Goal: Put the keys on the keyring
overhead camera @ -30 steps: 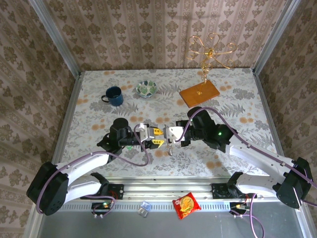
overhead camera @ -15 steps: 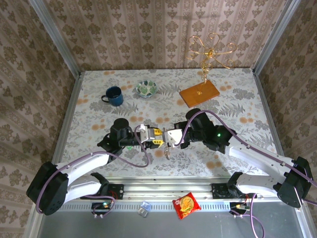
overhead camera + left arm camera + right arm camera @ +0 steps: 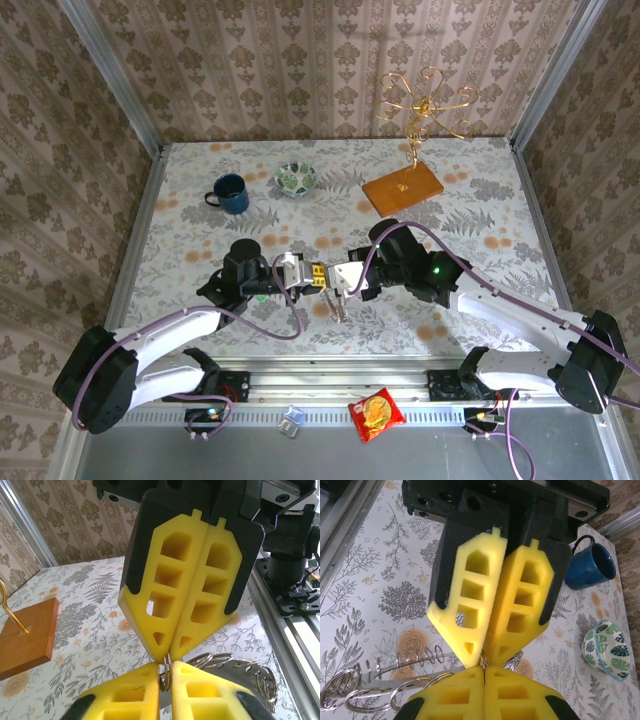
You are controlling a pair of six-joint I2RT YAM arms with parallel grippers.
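My two grippers meet tip to tip above the near middle of the table. The left gripper (image 3: 320, 277) (image 3: 166, 669) is shut on a thin metal keyring (image 3: 165, 672). From the opposite side the right gripper (image 3: 337, 281) (image 3: 484, 670) is shut on the same keyring (image 3: 483, 661). A flat metal strip (image 3: 240, 672) carrying several more rings hangs from it below the fingers, and shows too as the strip (image 3: 375, 685) in the right wrist view. The keys are out of view.
A blue mug (image 3: 231, 193) and a patterned bowl (image 3: 296, 179) stand at the back left. A wooden base (image 3: 402, 187) with a gold wire stand sits at the back right. A red snack packet (image 3: 376, 414) lies on the near ledge.
My left gripper has shut on the keyring. The right gripper has barely moved.
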